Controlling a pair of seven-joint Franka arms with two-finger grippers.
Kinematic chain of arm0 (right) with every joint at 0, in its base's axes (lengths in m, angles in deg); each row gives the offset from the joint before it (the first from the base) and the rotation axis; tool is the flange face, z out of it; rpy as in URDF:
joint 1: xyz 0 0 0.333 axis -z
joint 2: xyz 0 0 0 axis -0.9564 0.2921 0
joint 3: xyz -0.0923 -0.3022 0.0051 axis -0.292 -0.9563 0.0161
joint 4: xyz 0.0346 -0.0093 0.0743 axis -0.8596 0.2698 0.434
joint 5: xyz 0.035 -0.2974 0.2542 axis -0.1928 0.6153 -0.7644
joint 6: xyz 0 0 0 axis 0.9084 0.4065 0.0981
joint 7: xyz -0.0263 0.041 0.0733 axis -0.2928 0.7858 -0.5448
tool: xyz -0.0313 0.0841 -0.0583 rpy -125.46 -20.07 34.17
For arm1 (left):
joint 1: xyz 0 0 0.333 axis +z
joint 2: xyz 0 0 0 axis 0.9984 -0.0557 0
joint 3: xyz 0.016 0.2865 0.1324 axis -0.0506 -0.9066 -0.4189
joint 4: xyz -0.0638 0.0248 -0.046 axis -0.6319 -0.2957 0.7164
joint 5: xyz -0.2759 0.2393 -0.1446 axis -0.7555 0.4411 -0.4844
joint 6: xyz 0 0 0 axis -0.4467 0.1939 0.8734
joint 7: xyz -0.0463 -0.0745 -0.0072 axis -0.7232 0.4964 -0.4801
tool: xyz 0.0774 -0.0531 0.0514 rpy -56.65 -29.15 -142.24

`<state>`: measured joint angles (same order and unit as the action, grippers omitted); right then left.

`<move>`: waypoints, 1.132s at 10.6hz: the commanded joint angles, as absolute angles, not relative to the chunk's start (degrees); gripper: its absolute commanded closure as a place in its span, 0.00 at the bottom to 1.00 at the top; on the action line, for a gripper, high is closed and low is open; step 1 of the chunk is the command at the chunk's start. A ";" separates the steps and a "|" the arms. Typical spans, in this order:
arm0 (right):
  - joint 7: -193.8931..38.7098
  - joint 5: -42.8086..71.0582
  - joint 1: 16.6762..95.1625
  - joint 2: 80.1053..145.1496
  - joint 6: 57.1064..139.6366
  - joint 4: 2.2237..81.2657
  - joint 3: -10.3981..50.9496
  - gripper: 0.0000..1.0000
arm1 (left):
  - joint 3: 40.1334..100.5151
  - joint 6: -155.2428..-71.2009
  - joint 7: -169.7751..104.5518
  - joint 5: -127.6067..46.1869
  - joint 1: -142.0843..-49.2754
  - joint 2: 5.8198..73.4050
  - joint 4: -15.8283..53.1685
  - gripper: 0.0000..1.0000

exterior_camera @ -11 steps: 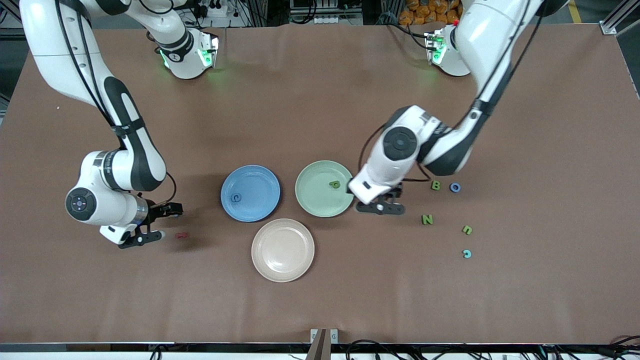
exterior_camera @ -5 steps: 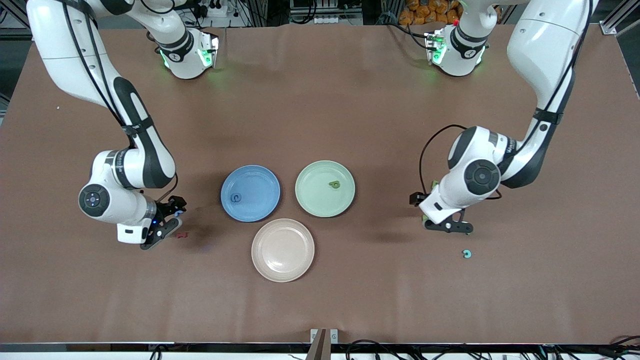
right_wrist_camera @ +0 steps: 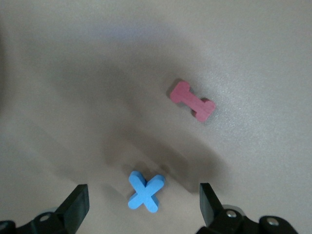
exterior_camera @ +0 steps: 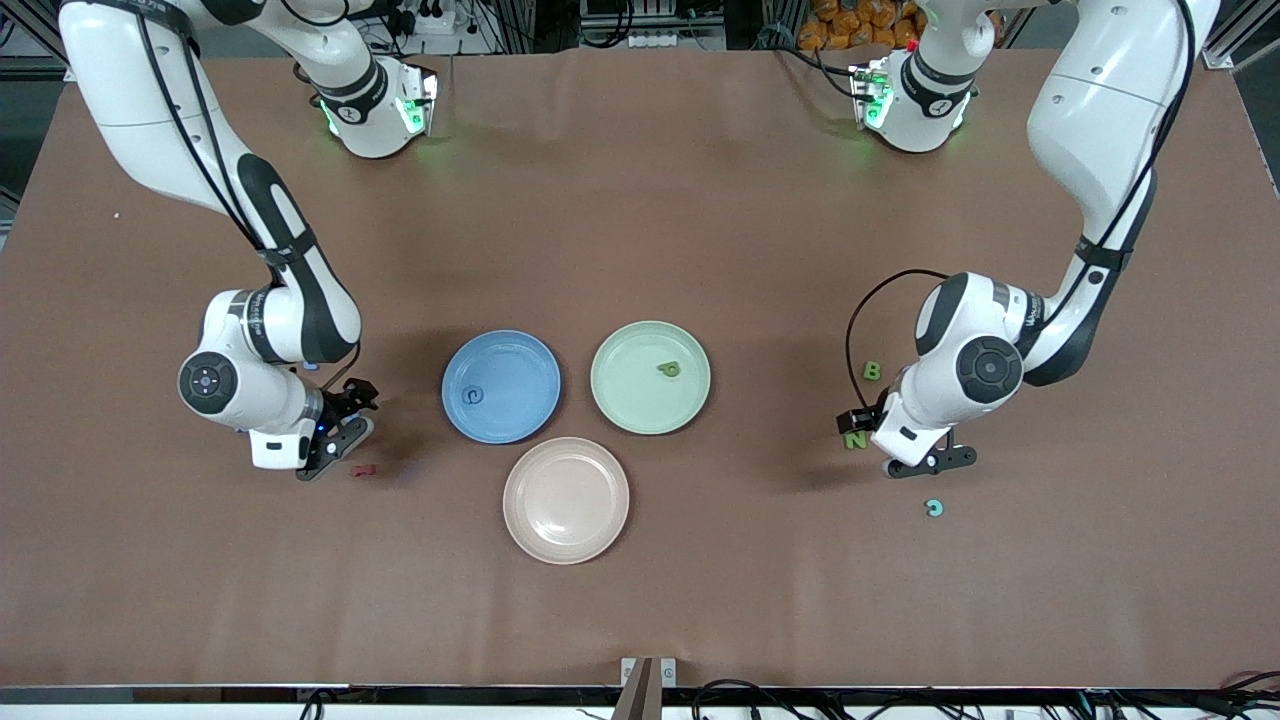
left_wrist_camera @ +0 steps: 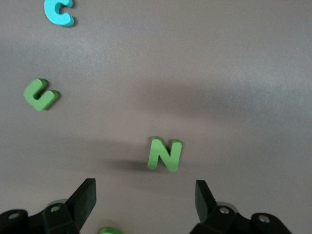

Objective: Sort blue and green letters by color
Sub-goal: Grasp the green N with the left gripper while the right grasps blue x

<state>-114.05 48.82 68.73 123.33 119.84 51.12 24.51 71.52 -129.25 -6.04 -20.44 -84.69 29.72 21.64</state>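
Hovering low over the brown bench point(exterior_camera: 640, 200), your left claw point(left_wrist_camera: 145, 197) hangs with its jaws spread wide and nothing between them, the green N point(left_wrist_camera: 165, 154) lying flat on the bench just ahead of the fingertips point(left_wrist_camera: 87, 191). From the front camera the same left claw point(exterior_camera: 900, 445) sits at the left arm's end of the bench, the N point(exterior_camera: 855, 439) just beside it and a green B point(exterior_camera: 872, 371) farther from that camera. A light blue C point(exterior_camera: 934, 508) lies nearer the camera than the claw, and the left wrist view also shows a second green letter point(left_wrist_camera: 40, 94), curved like a U or a C, between the N and that blue C point(left_wrist_camera: 59, 11). Your right claw point(right_wrist_camera: 141, 202) is likewise wide open and empty, poised over a blue X point(right_wrist_camera: 145, 191), with a dark red letter point(right_wrist_camera: 192, 101) close by; from the front, this right claw point(exterior_camera: 335, 440) stands near the red piece point(exterior_camera: 363, 469) at the right arm's end. Mid-bench, a blue plate point(exterior_camera: 520, 355) carries one blue letter point(exterior_camera: 475, 394), a green plate point(exterior_camera: 625, 400) one green letter point(exterior_camera: 669, 369), and a beige plate point(exterior_camera: 566, 500) lies nearest the camera.
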 commanded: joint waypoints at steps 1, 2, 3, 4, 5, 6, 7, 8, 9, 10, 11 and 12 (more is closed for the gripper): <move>-114.75 49.48 69.33 120.19 121.18 55.22 24.93 0.00 | 71.69 -131.41 -1.27 -16.19 -85.22 28.24 21.70 0.10; -114.75 49.56 69.33 120.19 122.31 55.83 24.93 0.00 | 71.77 -132.02 -1.27 -12.68 -84.88 27.27 21.61 0.11; -114.75 49.48 69.33 120.19 125.63 57.75 24.93 0.00 | 71.77 -133.68 -1.27 -11.78 -84.70 26.48 21.61 0.13; -114.75 49.56 69.33 120.19 126.88 58.29 24.93 0.00 | 71.77 -133.87 -1.27 -11.85 -84.70 25.95 21.35 0.14; -114.83 49.56 69.24 120.19 126.98 58.30 24.93 0.00 | 71.77 -133.87 -1.18 -11.85 -84.70 25.77 21.18 0.15; -114.66 49.56 68.98 120.28 127.15 58.21 24.93 0.00 | 71.77 -133.87 -0.75 -11.85 -84.78 25.77 21.17 0.17; -114.57 49.56 68.54 120.19 127.07 58.21 24.85 0.00 | 71.77 -133.87 -0.74 -11.85 -84.96 25.68 21.17 0.21; -114.57 49.56 68.54 120.28 127.15 58.21 24.85 0.00 | 71.77 -133.87 -0.74 -11.85 -85.05 25.60 20.91 0.22; -115.09 49.65 68.62 120.19 127.07 58.04 24.85 0.49 | 71.77 -133.87 -0.74 -11.77 -85.13 25.16 20.65 0.24; -115.19 49.65 68.71 120.10 127.07 58.04 24.85 0.96 | 71.77 -133.87 -0.74 -11.77 -85.22 24.98 20.39 0.25; -115.71 49.65 68.89 120.10 127.07 57.95 24.85 1.00 | 71.77 -133.87 -0.74 -11.77 -85.22 24.72 20.21 0.28; -115.97 49.65 69.06 120.19 127.07 57.86 24.85 1.00 | 71.77 -133.87 -0.74 -11.77 -85.31 24.54 19.95 0.28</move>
